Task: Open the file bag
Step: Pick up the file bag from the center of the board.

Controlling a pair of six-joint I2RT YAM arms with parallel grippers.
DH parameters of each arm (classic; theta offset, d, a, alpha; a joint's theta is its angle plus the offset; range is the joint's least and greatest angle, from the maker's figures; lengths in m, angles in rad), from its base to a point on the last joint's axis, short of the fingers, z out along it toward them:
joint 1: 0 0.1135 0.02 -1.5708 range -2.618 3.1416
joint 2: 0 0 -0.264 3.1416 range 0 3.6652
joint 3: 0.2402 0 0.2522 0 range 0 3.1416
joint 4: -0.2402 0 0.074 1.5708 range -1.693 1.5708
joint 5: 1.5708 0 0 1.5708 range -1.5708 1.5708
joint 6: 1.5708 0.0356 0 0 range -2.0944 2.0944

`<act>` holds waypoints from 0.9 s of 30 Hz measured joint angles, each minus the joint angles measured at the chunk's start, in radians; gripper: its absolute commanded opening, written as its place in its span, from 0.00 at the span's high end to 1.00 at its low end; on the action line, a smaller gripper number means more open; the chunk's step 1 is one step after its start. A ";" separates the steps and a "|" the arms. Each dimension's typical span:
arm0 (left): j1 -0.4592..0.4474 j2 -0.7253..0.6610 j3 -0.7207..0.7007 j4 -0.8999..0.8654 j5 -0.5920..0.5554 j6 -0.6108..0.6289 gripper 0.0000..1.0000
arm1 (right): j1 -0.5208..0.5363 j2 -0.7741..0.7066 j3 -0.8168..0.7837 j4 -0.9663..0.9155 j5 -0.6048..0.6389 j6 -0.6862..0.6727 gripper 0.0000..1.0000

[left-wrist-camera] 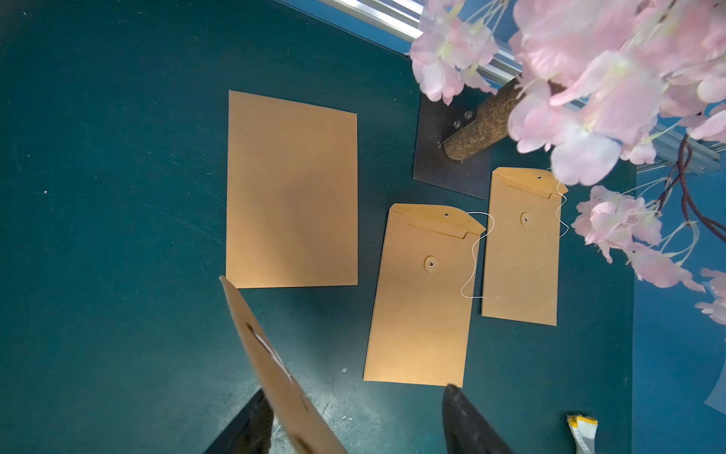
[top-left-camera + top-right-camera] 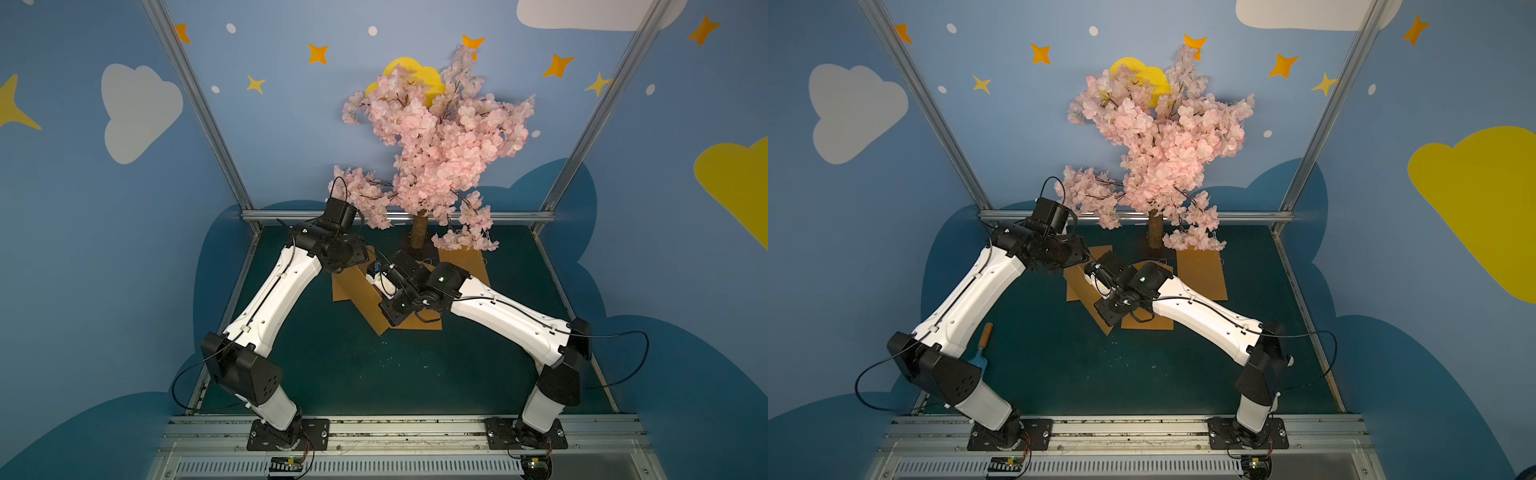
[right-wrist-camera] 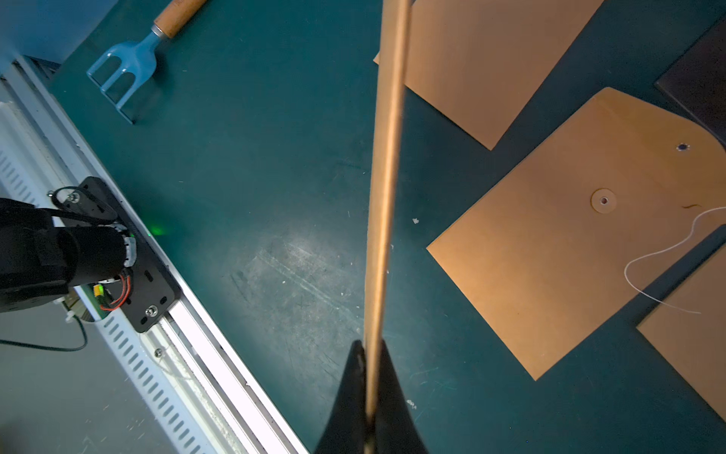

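Observation:
The file bag (image 3: 387, 157) is a brown paper envelope held up off the green table, seen edge-on in the right wrist view. My right gripper (image 3: 369, 346) is shut on its edge. In the left wrist view the same file bag (image 1: 275, 369) slants between the fingers of my left gripper (image 1: 355, 391), close against one finger (image 1: 255, 416), with a wide gap to the other. That gripper is open. In both top views the file bag (image 2: 368, 309) (image 2: 1102, 320) shows tilted below the two wrists, which hide both grippers.
Three more brown envelopes lie flat on the table: a large plain one (image 1: 292, 188) and two with button and string (image 1: 424, 298) (image 1: 522, 251). A pink blossom tree (image 2: 436, 137) stands at the back on a dark base plate (image 1: 440, 157). A blue garden fork (image 3: 133, 59) lies at the near left.

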 measured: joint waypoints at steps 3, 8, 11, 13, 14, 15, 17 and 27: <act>-0.003 0.000 -0.001 -0.008 -0.002 -0.005 0.52 | 0.000 0.002 0.008 -0.013 0.021 -0.004 1.00; -0.003 -0.005 -0.026 -0.005 -0.001 -0.015 0.74 | 0.000 0.007 0.027 -0.015 0.047 -0.011 1.00; -0.005 -0.006 -0.041 0.006 0.006 -0.024 0.92 | 0.002 0.015 0.027 -0.018 0.052 -0.013 1.00; -0.008 -0.006 -0.047 0.015 0.011 -0.031 0.97 | 0.008 0.021 0.028 -0.017 0.053 -0.014 1.00; -0.009 -0.006 -0.049 0.019 0.011 -0.036 0.97 | 0.012 0.023 0.028 -0.016 0.055 -0.014 1.00; -0.009 -0.006 -0.050 0.019 0.012 -0.038 0.97 | 0.014 0.023 0.028 -0.016 0.058 -0.014 0.98; -0.008 -0.006 -0.050 0.023 0.013 -0.040 0.97 | 0.015 0.023 0.028 -0.016 0.066 -0.014 0.86; 0.054 -0.034 -0.100 0.097 0.039 -0.026 0.97 | 0.019 0.011 0.037 -0.026 0.064 0.020 0.51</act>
